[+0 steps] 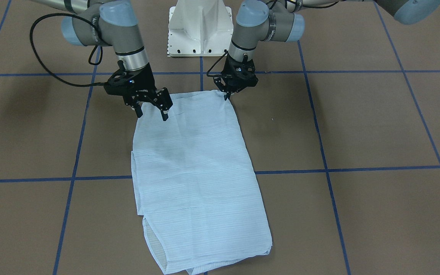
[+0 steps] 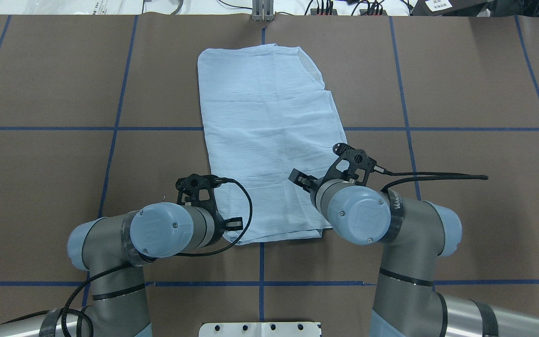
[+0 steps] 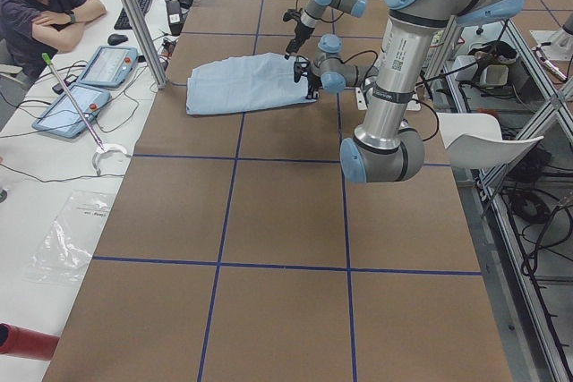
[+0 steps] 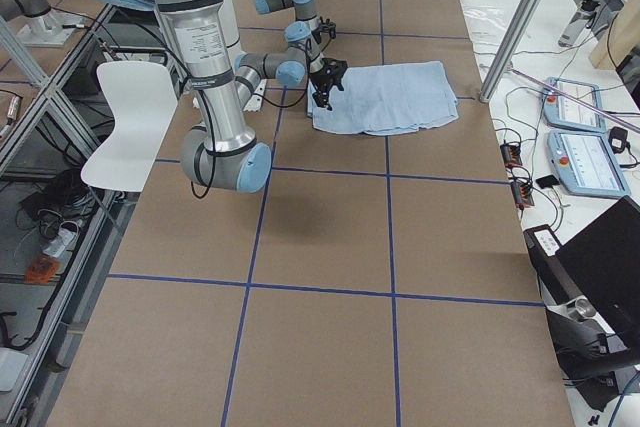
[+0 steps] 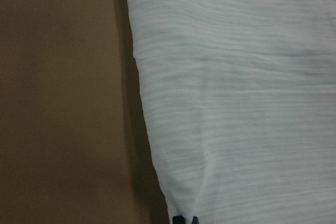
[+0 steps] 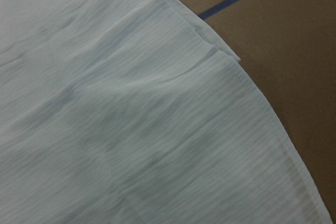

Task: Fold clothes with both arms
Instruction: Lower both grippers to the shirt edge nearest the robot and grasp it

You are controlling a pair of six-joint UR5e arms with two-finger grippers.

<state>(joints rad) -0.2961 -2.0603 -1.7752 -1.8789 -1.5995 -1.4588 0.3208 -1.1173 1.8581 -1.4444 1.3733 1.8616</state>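
**Securing the near corners for a lengthwise fold**

Left tool (image 1: 226,96): jaws drawn together, apparently pinching the corner of the shirt (image 1: 197,172) beneath it, with cloth puckering toward the tips. The shirt lies flat on the worktop (image 1: 357,126), a long panel stretching away from both tools. Right tool (image 1: 152,114): jaws spread, holding nothing, poised just above the other near corner. Judged step: taking both near corners before carrying that edge to the far one. To do it well, the right tool should descend straight, pinch every layer just inside the hem, then rise level with the left tool so the fold runs square.
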